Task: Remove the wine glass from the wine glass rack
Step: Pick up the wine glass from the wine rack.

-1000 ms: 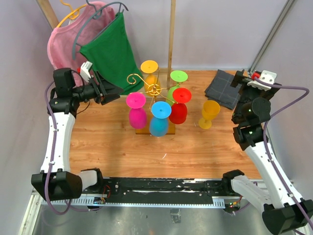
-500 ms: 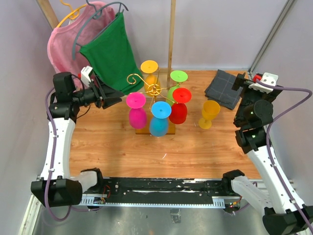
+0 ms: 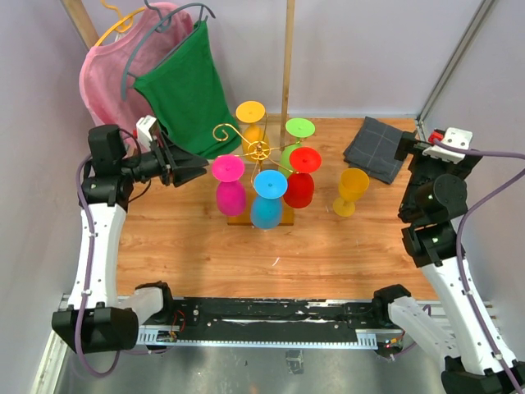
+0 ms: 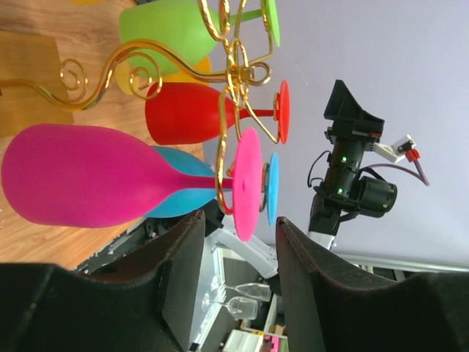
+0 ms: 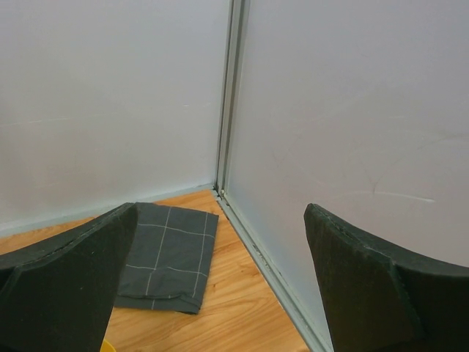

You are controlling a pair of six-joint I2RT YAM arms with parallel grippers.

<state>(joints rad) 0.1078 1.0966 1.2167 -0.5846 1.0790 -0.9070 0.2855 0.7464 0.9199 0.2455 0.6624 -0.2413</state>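
Observation:
The gold wire wine glass rack (image 3: 257, 150) stands mid-table on a light-wood base (image 3: 287, 217). Coloured glasses hang upside down from it: magenta (image 3: 228, 182), blue (image 3: 268, 197), red (image 3: 302, 176), green (image 3: 297, 131) and yellow (image 3: 250, 115). My left gripper (image 3: 199, 169) is open and empty, just left of the magenta glass. In the left wrist view the magenta glass (image 4: 95, 183) and its foot lie just ahead of the open gripper (image 4: 240, 220), not touched. My right gripper (image 3: 409, 148) is open and empty at the far right, facing the back corner.
An orange-yellow glass (image 3: 352, 190) stands upright on the table right of the rack. A folded grey cloth (image 3: 374, 148) lies at the back right, also in the right wrist view (image 5: 165, 257). A wooden frame with hangers, a pink (image 3: 102, 78) and a green garment (image 3: 184, 90), stands behind the left arm.
My left gripper has shifted slightly nearer. My right arm has drawn back to the right, away from the orange-yellow glass.

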